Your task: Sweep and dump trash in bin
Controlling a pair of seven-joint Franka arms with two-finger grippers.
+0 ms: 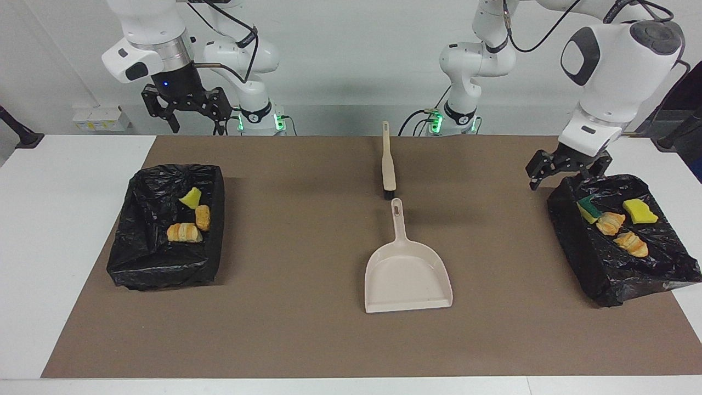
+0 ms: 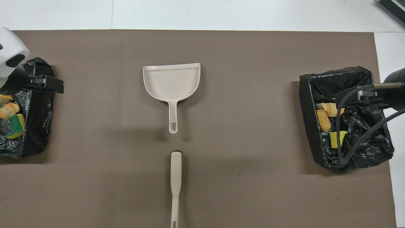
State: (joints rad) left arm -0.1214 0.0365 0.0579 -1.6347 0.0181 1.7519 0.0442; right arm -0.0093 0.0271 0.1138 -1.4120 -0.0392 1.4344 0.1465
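Right pincer point(image 1: 186, 112) hangs spread and empty in the air, high over the bin at the right arm's end. Arm waiting.

Below it, toward the right arm's end, a bin lined with a black bag point(image 1: 148, 258) sits on the brown mat point(image 1: 307, 340). Inside: one yellow sponge chunk point(image 1: 191, 197) and two golden pastries point(image 1: 185, 232), all close together.

Mid-mat: beige brush point(image 1: 388, 162) lies flat, handle pointing toward the robots. Beige dustpan point(image 1: 408, 280) lies just beside the brush head, farther from the robots, handle end nearly meeting it but apart. Pan holds nothing.

Toward the left arm's end: second black-bagged bin point(image 1: 630, 280), tilted. In it: a green-backed yellow sponge point(image 1: 588, 208), a plain yellow sponge point(image 1: 639, 211), two pastries point(image 1: 630, 243).

Left pincer point(image 1: 567, 171) hovers over that bin's edge nearest the mat's middle, fingers spread, gripping nothing.
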